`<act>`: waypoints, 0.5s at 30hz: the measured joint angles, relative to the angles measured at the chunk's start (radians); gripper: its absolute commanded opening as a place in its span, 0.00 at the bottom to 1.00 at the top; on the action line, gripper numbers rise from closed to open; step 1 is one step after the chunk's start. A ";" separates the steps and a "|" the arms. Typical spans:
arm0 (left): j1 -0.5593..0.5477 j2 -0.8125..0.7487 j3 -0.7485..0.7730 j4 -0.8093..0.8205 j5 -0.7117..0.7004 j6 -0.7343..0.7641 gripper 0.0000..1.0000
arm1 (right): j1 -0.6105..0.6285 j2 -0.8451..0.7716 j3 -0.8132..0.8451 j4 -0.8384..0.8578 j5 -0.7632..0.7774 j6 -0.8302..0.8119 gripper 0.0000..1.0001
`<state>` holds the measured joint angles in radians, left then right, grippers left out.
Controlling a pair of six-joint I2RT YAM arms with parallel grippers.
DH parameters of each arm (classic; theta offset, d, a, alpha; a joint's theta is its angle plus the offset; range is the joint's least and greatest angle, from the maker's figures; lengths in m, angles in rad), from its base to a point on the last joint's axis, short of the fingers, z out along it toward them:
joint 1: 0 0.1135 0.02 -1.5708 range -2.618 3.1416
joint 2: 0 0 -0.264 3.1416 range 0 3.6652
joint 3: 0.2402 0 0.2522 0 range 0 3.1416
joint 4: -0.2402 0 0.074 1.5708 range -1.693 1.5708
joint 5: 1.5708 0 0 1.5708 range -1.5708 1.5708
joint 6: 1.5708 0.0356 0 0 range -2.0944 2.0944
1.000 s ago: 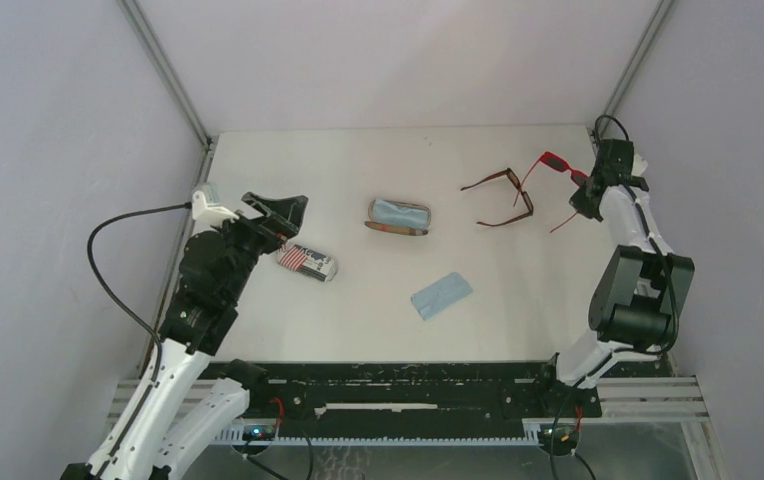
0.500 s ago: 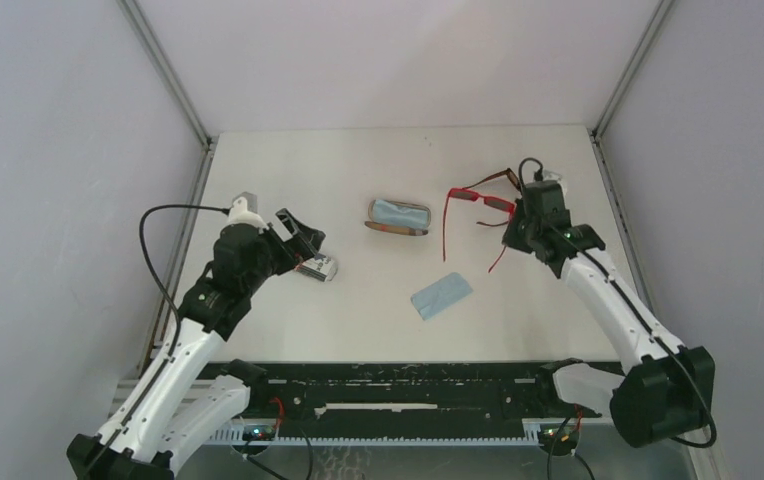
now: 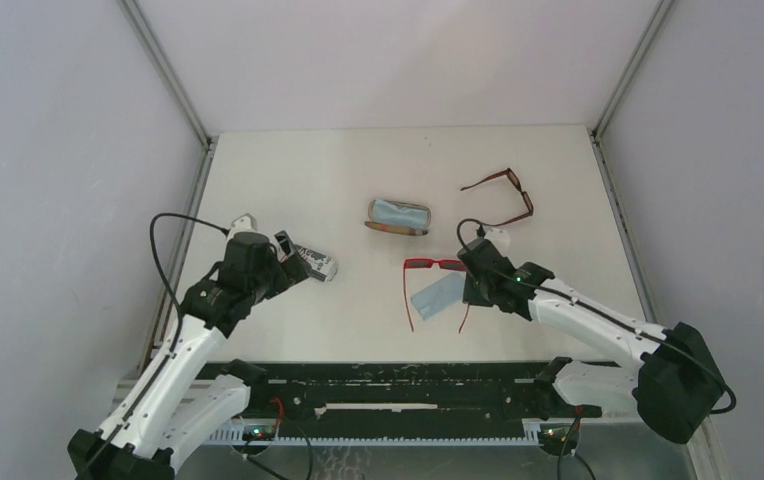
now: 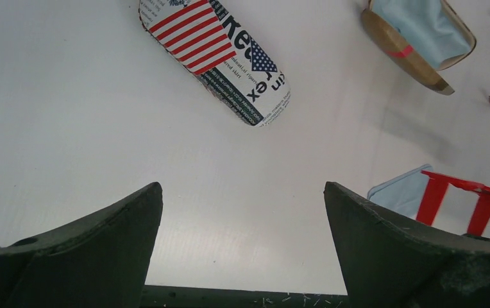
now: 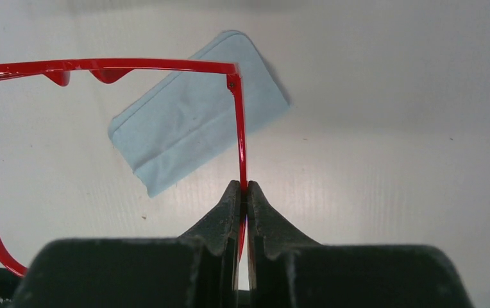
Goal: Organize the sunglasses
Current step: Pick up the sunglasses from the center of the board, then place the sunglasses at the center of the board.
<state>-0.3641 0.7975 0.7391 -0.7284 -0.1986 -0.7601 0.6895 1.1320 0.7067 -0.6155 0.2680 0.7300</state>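
Right hand (image 5: 243, 188) pinches the red sunglasses (image 5: 133, 63) by one temple arm, frame ahead over the cloth (image 5: 191, 122).

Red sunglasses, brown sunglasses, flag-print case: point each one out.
red sunglasses (image 5: 241, 128), right wrist view, temple arm at mid-length.
brown sunglasses (image 3: 520, 193), top view, front frame.
flag-print case (image 4: 213, 56), left wrist view, middle of the lid.

The white table (image 3: 308, 180) carries a flag-print case (image 3: 320, 266), an open brown case (image 3: 394, 230) (blue cloth (image 3: 399, 212) inside), a loose light blue cloth (image 3: 440, 292) and the dark brown sunglasses (image 3: 520, 195).
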 measured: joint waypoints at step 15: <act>0.000 0.050 0.103 -0.042 0.061 0.179 1.00 | 0.145 0.223 0.000 0.089 0.156 0.143 0.31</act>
<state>-0.3641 0.8471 0.8421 -0.7704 -0.1371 -0.5816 0.8345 1.3552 0.7067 -0.5270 0.4244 0.8734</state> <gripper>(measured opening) 0.996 0.235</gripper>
